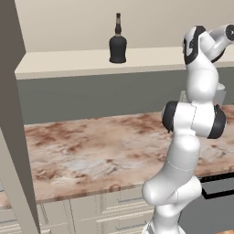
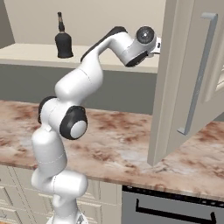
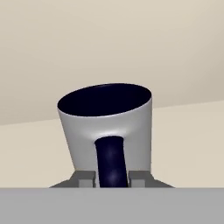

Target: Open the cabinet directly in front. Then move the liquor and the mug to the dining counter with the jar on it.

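While no writing is legible, pincer (image 3: 112, 178) clamped on mug (image 3: 106, 127) handle, liquor (image 1: 118, 40) nearby

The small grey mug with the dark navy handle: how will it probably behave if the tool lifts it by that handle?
The small grey mug with the dark navy handle looks rigid, so it should not deform. The tool has a finger on each side of the thin, glossy handle, so the mug may swing or slip. Its cavity looks empty, so it is probably light.
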